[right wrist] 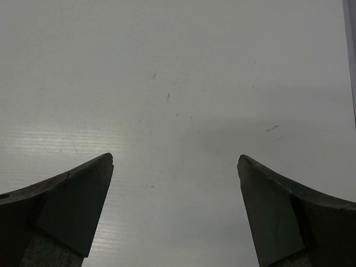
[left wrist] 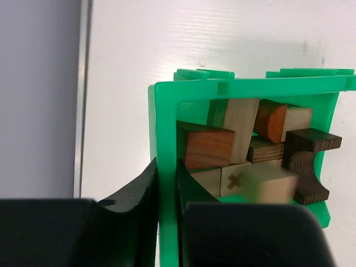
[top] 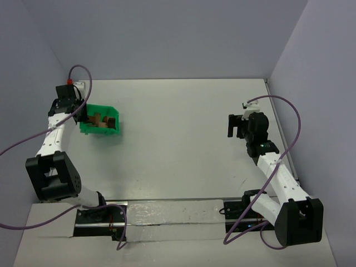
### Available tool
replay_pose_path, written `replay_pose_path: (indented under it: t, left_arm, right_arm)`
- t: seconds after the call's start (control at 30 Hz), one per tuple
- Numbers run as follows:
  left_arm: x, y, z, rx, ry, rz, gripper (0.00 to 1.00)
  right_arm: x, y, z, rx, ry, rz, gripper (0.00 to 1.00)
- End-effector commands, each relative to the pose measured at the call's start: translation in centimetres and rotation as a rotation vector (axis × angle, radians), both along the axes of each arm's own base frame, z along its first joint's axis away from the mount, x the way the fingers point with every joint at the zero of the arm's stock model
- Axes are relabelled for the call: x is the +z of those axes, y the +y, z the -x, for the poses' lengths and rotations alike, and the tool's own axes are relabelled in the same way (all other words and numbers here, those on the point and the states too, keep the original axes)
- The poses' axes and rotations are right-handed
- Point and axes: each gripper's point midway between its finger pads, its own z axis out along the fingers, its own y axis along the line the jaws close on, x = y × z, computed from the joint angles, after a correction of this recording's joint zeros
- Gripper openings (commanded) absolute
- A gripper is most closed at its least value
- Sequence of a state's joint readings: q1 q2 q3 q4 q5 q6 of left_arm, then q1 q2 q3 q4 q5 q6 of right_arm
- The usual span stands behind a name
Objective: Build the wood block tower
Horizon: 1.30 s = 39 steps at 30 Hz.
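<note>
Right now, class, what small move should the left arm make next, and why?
Probably drag the bin toward the middle of the table. The left gripper is shut on the bin's wall, the blocks lie inside it, and the right gripper hangs open far across from it.

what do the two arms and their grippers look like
Both are alike: the left arm and right arm have white tubular links joined by boxy black joint housings. A purple cable loops along each one. The left gripper and right gripper have dark, near-black fingers with curved, tapering tips. No markings are visible.
</note>
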<state>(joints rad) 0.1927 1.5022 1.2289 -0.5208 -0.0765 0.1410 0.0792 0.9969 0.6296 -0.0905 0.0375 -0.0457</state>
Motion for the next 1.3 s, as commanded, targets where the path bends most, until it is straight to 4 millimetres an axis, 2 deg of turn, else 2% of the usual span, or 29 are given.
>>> replay_pose_path:
  t: [0.0, 0.33, 0.57, 0.6, 0.93, 1.13, 1.27]
  left_arm:
    - [1.6, -0.6, -0.3, -0.016, -0.043, -0.065, 0.00]
    - [0.1, -9.0, -0.8, -0.213, -0.002, -0.150, 0.00]
    - [0.9, -11.3, -0.7, -0.253, -0.033, -0.328, 0.00]
    - [1.2, -11.2, -0.6, -0.246, -0.040, -0.360, 0.00]
    - [4.7, -15.1, 0.2, -0.306, -0.159, -0.629, 0.00]
    - [6.7, -17.6, 0.5, -0.338, -0.218, -0.702, 0.00]
    - [7.0, -18.8, 0.5, -0.363, -0.234, -0.735, 0.00]
  right_arm:
    - [2.9, 0.2, -0.9, 0.004, -0.087, -0.005, 1.00]
    - [2.6, 0.3, -0.9, 0.011, -0.077, -0.005, 1.00]
    - [2.4, 0.3, -0.9, 0.010, -0.068, -0.005, 1.00]
    - [2.3, 0.4, -1.0, 0.011, -0.066, -0.005, 1.00]
    - [2.1, 0.3, -1.0, 0.008, -0.060, -0.004, 1.00]
    - [2.0, 0.2, -1.1, 0.005, -0.058, -0.001, 1.00]
    - [2.0, 0.2, -1.1, 0.002, -0.059, 0.001, 1.00]
